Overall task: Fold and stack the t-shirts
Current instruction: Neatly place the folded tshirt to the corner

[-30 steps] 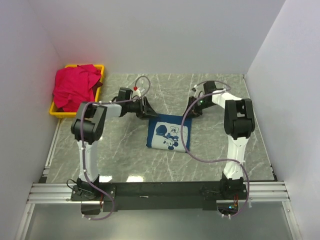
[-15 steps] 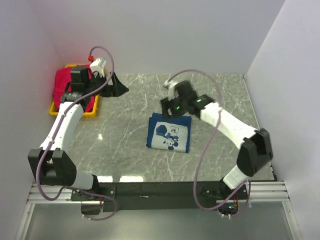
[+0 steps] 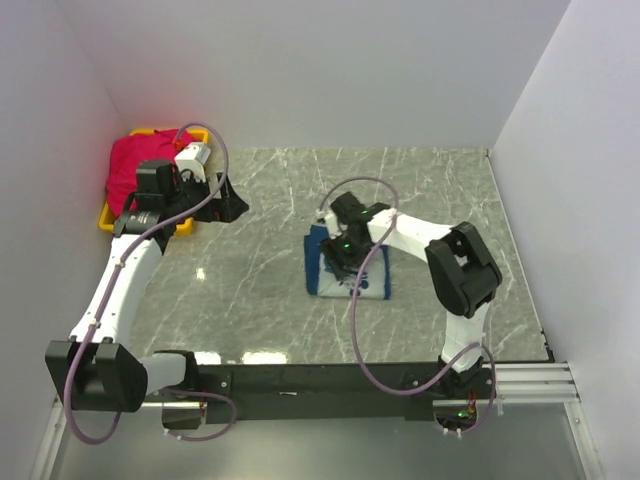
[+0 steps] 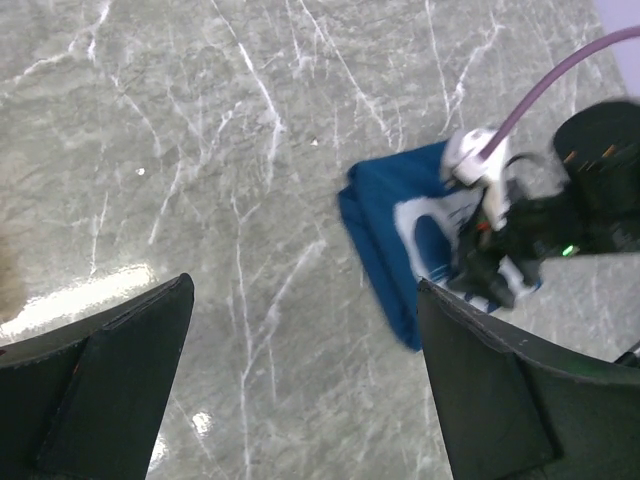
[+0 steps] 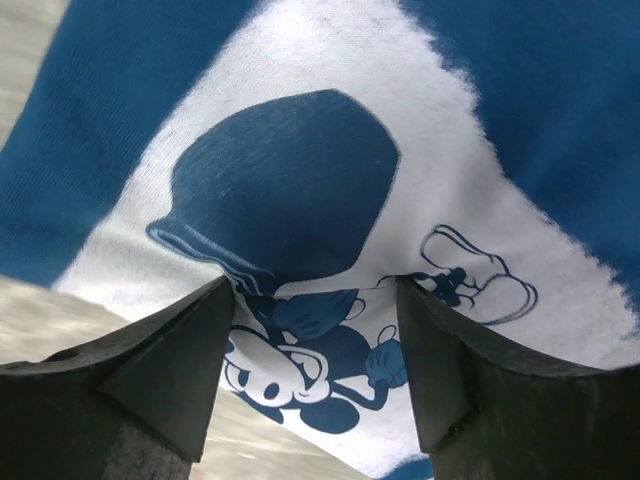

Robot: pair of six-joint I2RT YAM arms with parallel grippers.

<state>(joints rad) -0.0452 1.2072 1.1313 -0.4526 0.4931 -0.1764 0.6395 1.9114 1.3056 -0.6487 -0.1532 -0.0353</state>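
In the middle of the top view, the folded navy blue cloth t-shirt with a white cartoon print lies on the grey marbled bench, with the right tool part open, pressing down on it. It looks light and limp, so it is best pinched at a folded edge. At upper left, the crumpled red-pink cloth t-shirt fills the yellow plastic bin. The left tool hangs released nearby.

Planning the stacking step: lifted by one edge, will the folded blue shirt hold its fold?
Probably not: the folded blue shirt is thin cloth lying flat in layers on the table, so it would likely sag open. Pushed, it slides whole rather than bunching. It looks light.
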